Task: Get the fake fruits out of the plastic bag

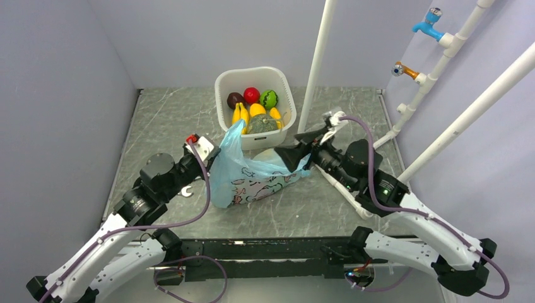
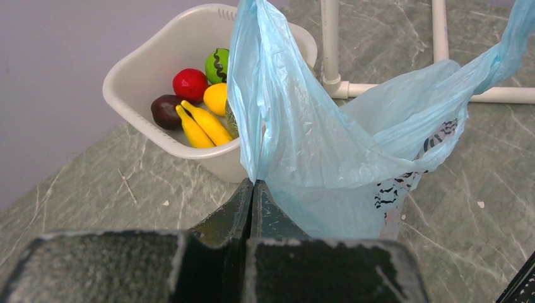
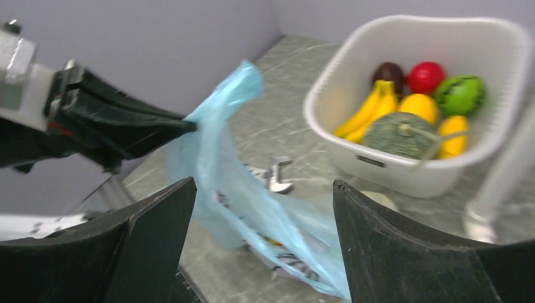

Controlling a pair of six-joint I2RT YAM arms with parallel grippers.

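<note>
The light-blue plastic bag (image 1: 252,177) lies slack on the table before the white basket (image 1: 283,81). My left gripper (image 1: 216,154) is shut on the bag's raised handle; its tips (image 2: 253,184) pinch the film. My right gripper (image 1: 295,153) is open at the bag's right end, and the bag (image 3: 252,208) hangs loose beyond and below its spread fingers (image 3: 161,218). In the basket lie the fake fruits: bananas (image 1: 240,115), a red apple (image 1: 252,95), a yellow round fruit (image 1: 257,110) and a striped green one (image 1: 269,99). I cannot tell what the bag holds.
A dark maroon ball (image 1: 235,99) and a grey-green lumpy piece (image 1: 262,124) also sit in the basket. A pale rounded thing (image 3: 373,201) lies at the basket's front wall. A small wrench (image 1: 185,191) is left of the bag. White pipes (image 1: 318,60) rise at the right.
</note>
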